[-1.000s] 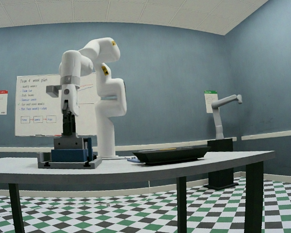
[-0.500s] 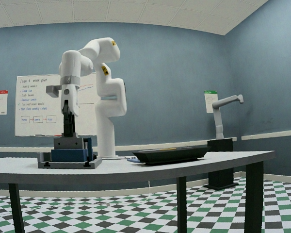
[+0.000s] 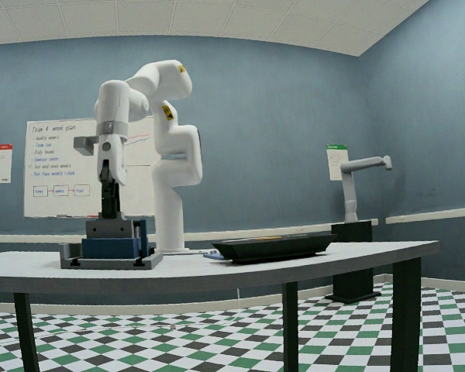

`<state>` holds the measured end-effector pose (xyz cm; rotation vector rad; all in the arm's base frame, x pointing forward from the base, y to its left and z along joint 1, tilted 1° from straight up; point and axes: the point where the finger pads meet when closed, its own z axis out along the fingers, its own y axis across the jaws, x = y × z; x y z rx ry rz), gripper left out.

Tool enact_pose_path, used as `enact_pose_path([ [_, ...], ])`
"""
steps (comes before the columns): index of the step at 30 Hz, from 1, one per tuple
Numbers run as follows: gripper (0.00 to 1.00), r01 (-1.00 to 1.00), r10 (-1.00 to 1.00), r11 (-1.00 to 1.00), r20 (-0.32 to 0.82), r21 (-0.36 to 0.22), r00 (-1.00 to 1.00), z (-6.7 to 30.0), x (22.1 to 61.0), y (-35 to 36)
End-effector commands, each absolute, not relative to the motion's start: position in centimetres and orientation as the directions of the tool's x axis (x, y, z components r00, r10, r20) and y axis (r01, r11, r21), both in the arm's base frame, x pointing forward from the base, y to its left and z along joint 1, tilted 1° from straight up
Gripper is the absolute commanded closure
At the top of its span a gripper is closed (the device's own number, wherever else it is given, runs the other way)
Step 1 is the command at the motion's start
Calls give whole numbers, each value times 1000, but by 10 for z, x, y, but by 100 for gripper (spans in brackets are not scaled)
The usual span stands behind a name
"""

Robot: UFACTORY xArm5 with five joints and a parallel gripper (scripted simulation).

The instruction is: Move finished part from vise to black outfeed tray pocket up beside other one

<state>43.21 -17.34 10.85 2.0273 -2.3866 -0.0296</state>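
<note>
The vise (image 3: pixel 110 248) stands on the table at the left, with blue jaws on a grey base. The finished part (image 3: pixel 109 229), a grey block, sits upright in it; its pocket is not visible from this low side view. My gripper (image 3: pixel 109 214) points straight down onto the top of the block and is shut on it. The black outfeed tray (image 3: pixel 273 246) lies on the table to the right of the arm's base. A thin yellowish edge of the part in it shows above its rim.
The white arm base (image 3: pixel 169 224) stands between vise and tray. A small blue flat piece (image 3: pixel 213 255) lies at the tray's left end. A second small arm on a black pedestal (image 3: pixel 352 256) stands behind the table's right end.
</note>
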Motion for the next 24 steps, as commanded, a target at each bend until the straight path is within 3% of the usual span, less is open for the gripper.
enact_pose_path([
  [1, 100, -987, -987, 162, -4, 16, -162, 110, 434, -174],
  [24, 100, -987, -987, 162, -4, 16, -162, 114, 434, -174],
])
